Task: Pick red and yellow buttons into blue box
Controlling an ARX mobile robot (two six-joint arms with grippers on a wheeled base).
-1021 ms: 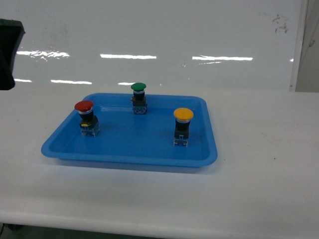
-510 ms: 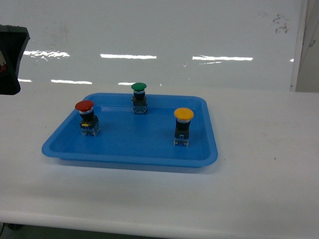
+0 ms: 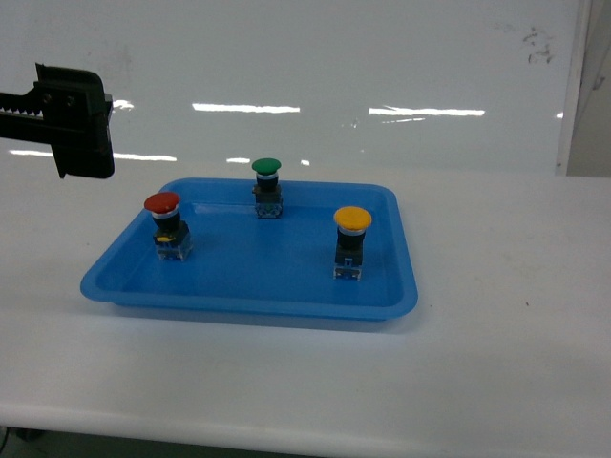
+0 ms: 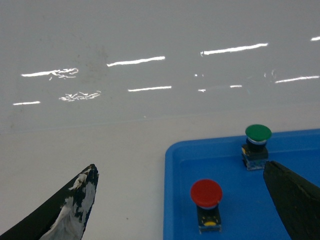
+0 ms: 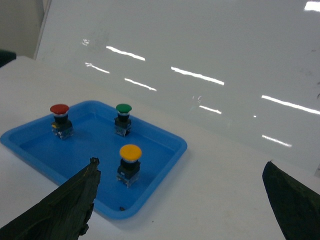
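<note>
The left end effector (image 3: 76,122) hovers spread and empty, left of the tray (image 3: 248,277). In it stand the red button, green button and yellow button (image 3: 350,242), upright: probably light, rigid, best gripped across the black body. Right end effector (image 5: 180,210) spread, empty.

Bright even overhead light, strip-light glare streaks on glossy wall (image 3: 315,67), soft faint shadow under tray (image 3: 248,296), tool tips blurred in wrist views.

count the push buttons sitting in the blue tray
3: red button at the tray's left, green button at the back middle, yellow button on the right. None seem hidden.
</note>
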